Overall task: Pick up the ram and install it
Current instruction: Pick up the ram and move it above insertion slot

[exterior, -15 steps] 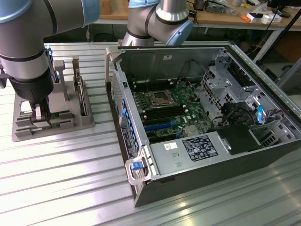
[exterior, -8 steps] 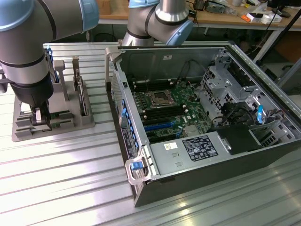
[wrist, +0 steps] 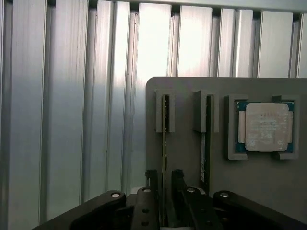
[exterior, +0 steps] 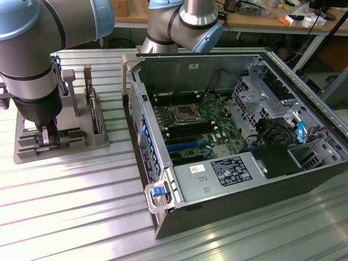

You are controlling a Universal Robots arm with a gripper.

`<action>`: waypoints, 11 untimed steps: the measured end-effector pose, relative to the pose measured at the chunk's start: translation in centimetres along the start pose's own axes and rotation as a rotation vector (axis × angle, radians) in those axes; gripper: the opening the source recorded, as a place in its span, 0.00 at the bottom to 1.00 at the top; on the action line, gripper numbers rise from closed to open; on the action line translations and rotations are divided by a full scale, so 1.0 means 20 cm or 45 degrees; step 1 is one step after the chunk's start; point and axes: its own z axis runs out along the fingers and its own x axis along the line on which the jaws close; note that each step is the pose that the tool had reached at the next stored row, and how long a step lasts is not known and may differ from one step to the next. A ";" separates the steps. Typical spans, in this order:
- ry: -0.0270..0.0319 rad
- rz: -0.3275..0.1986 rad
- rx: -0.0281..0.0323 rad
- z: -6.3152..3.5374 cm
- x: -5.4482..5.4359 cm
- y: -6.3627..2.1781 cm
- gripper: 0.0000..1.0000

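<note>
Over the holder (wrist: 268, 187), wrist view shows hand (wrist: 164, 174) part-open astride the ram (wrist: 165, 124).

the pincer (wrist: 164, 187) straddles the ram (wrist: 165, 125), jaws apart, in the grey holder (wrist: 254, 184) near the processor (wrist: 266, 127).

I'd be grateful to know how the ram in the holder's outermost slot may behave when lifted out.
The ram is a thin board, so it is probably stiff and light, though it might crack under a sideways pull. It stands on edge in a narrow slot of the holder, so it could bind unless lifted straight.
</note>
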 end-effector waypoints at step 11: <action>-0.0001 0.000 0.0001 0.000 0.00 0.000 0.13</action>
